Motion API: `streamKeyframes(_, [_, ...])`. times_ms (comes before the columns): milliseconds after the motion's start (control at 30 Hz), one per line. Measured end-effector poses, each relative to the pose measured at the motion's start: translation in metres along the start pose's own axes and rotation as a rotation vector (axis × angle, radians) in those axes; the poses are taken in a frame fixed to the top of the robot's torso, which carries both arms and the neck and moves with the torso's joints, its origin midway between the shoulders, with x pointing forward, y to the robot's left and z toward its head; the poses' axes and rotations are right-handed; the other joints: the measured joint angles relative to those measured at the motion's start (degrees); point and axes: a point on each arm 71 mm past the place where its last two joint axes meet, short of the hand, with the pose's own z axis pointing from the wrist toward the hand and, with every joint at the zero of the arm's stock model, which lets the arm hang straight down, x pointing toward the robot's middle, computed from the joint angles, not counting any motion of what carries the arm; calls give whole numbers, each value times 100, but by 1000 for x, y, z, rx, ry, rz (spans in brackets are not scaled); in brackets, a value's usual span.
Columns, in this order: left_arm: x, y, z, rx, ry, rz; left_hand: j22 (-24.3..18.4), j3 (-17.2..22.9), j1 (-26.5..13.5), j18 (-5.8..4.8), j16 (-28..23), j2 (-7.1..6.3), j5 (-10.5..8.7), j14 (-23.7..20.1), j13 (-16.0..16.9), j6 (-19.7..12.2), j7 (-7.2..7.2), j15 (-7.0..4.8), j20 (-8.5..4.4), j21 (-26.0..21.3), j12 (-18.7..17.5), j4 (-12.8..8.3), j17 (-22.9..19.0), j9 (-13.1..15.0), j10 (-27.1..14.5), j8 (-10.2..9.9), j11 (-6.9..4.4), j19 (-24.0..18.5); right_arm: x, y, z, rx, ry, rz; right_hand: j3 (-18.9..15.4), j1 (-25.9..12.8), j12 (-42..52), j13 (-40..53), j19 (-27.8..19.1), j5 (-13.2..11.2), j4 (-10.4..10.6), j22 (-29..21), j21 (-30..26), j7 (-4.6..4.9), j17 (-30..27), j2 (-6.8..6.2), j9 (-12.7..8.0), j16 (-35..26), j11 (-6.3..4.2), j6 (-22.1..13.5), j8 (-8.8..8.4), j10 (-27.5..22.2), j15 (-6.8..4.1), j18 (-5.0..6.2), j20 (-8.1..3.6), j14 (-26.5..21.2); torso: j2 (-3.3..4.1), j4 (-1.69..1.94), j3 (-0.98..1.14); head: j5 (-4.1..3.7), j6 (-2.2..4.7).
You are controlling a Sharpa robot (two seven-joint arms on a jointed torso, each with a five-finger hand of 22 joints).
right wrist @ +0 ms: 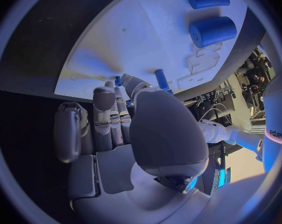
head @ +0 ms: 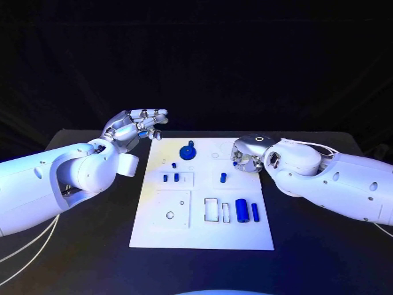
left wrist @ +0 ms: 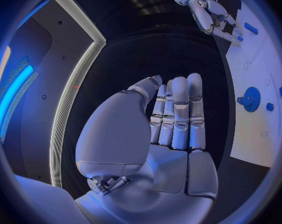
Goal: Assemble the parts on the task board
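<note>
task board lies mid-counter before you, blue parts on it. your left hand hovers off its far left corner, fingers straight, grasping nothing; your right hand at its right edge: cannot tell.

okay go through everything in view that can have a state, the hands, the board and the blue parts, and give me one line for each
Left hand: raised off the table beside the board, fingers straight, holding nothing.
Right hand: over the board's right edge; whether it holds anything can't be told.
Board: flat on the table.
Gear: sitting on the board's far end.
Thick cylinder: lying on its side on the board.
Thin rod: lying beside it.
</note>
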Motion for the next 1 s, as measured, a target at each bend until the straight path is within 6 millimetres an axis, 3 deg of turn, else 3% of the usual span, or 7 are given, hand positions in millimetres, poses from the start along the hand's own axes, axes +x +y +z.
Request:
streamKeyframes(367, [1, 0, 0, -1, 3, 0, -8, -16, 22, 0, 0, 22, 0, 0, 0, -10, 9, 0, 0, -2, 0, -16, -8, -6, 0, 1, 0, 0, 5, 0, 4, 4, 8, 3, 204, -2, 1, 12, 42, 0, -77, -1, 166, -23, 200, 2, 36, 205, -59, 127, 0, 125, 0, 1, 0, 0, -1, 2, -1, 1, -6])
streamKeyframes(467, [1, 0, 0, -2, 3, 0, -14, -16, 28, 0, 0, 28, 0, 0, -1, -40, 40, 0, 0, -2, 0, -16, -15, -6, -30, 1, 30, 0, 6, 1, 5, 4, 7, 6, 260, 2, 0, 21, 41, 0, -134, -1, 252, -48, 282, 80, 52, 298, -75, 181, 43, 193, 0, 0, 0, 0, -3, 1, -2, 6, -10])
streamKeyframes(600, [1, 0, 0, -3, 4, 0, -14, -16, 28, 0, 0, 28, 0, -19, -1, -41, 40, 20, 0, -27, 0, -16, -15, -12, -30, 1, 30, 0, 6, 1, 6, 3, 5, 9, 292, 0, -1, 41, 41, 0, -166, -1, 321, -58, 380, 77, 71, 393, -91, 221, 44, 237, -1, 1, 0, 0, -3, 1, -2, 9, -11])
streamKeyframes(700, [1, 0, 0, -3, 4, 0, -21, -33, 28, -1, 0, 28, 0, -19, -1, -61, 27, 20, 0, -27, 0, -33, -21, -14, -30, 1, 30, 0, 6, 2, 6, -1, 4, 14, 315, -21, 1, 62, 41, -5, -189, -1, 363, -38, 430, 98, 75, 448, -91, 241, 44, 258, -1, -89, 0, 0, -4, 0, -2, 13, -12])
streamKeyframes(1000, [1, 0, 0, -2, -1, 3, -27, -32, 5, 0, 0, 50, 0, -20, -1, -93, 51, 20, 21, -26, 0, -32, -22, -22, -31, 1, 30, 22, 6, 2, 6, 1, 2, 26, 427, -1, -20, 65, 61, -94, -301, -2, 497, -96, 593, 137, 115, 610, -133, 359, 89, 361, -44, -89, -21, 1, -4, -3, -2, 13, -18])
